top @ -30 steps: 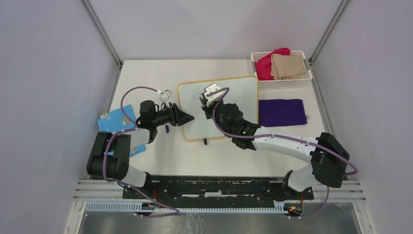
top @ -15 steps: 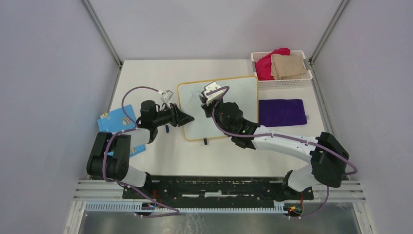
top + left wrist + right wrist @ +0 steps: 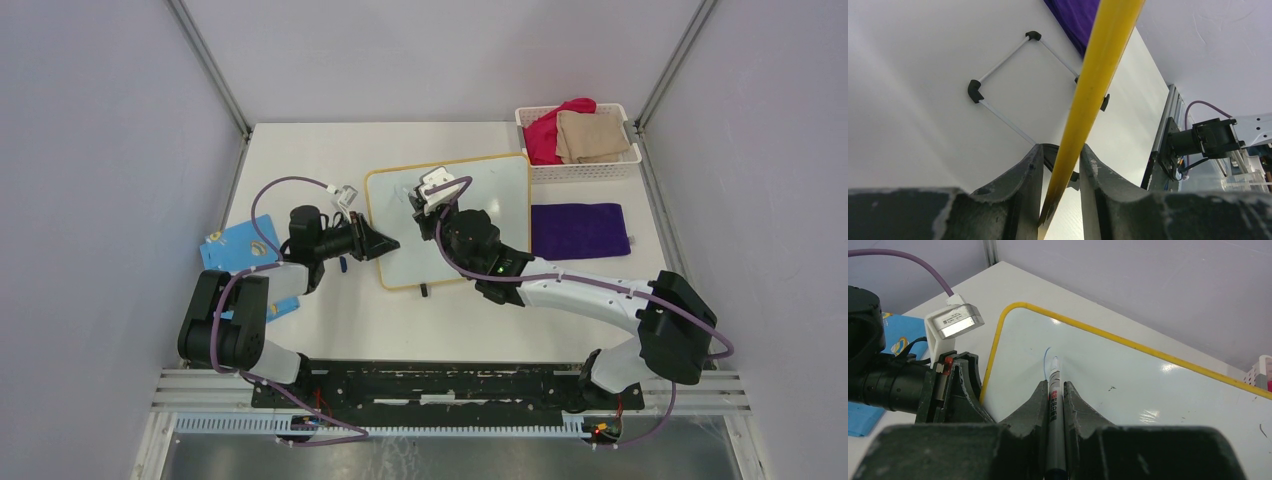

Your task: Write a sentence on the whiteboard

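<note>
Marker (image 3: 1054,400) gripped in right jaws, tip at whiteboard (image 3: 490,190); yellow rim (image 3: 1093,85) straddled by left jaws, clamp not confirmable; if unclamped, whiteboard could be pushed askew and blue stroke (image 3: 1046,357) spoiled.

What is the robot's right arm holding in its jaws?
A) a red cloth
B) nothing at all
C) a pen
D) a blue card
C: in the right wrist view the jaws are shut on a pen, and its tip is right by a short blue line on the whiteboard.
</note>
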### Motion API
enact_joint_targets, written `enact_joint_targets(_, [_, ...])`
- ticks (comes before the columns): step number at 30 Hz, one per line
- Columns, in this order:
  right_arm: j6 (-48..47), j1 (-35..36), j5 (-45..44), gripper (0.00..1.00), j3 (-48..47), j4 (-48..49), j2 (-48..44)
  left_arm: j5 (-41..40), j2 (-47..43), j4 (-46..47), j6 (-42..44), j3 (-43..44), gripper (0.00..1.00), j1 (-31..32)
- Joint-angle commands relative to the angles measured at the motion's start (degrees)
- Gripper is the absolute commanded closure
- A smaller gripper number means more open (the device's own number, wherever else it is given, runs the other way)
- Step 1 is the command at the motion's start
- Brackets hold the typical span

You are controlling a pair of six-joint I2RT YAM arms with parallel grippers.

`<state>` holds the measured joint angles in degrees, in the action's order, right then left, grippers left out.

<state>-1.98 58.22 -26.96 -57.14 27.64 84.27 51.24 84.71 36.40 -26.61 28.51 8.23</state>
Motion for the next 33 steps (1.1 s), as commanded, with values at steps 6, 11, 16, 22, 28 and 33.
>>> enact_joint_targets(6, [-0.13,-0.37,-1.0,1.0,-1.36,3.23,0.15,-1.85,-0.6,0.23,2.52,1.45,0.74,0.11])
enact_joint_targets(11, [0.28,-0.69,-1.94,1.0,-2.7,2.09,1.25,-1.95,-0.61,-0.08,2.77,1.46,0.76,0.12])
enact_joint_targets(16, [1.14,-1.38,-1.8,1.0,-2.88,1.63,1.99,-1.95,-0.51,-0.19,2.87,1.54,0.79,0.21])
enact_joint_targets(22, [1.36,-1.71,-1.68,1.0,-3.3,1.63,2.64,-1.87,-0.51,-0.19,2.95,1.53,0.83,0.22])
enact_joint_targets(28, [1.27,-1.79,-1.4,1.0,-2.68,0.94,3.13,-1.68,-0.5,-0.33,3.12,1.63,0.89,0.24])
enact_joint_targets(33, [1.69,-1.85,-1.15,1.0,-0.41,0.6,2.58,-1.92,-0.59,-0.31,3.21,1.49,0.92,0.3])
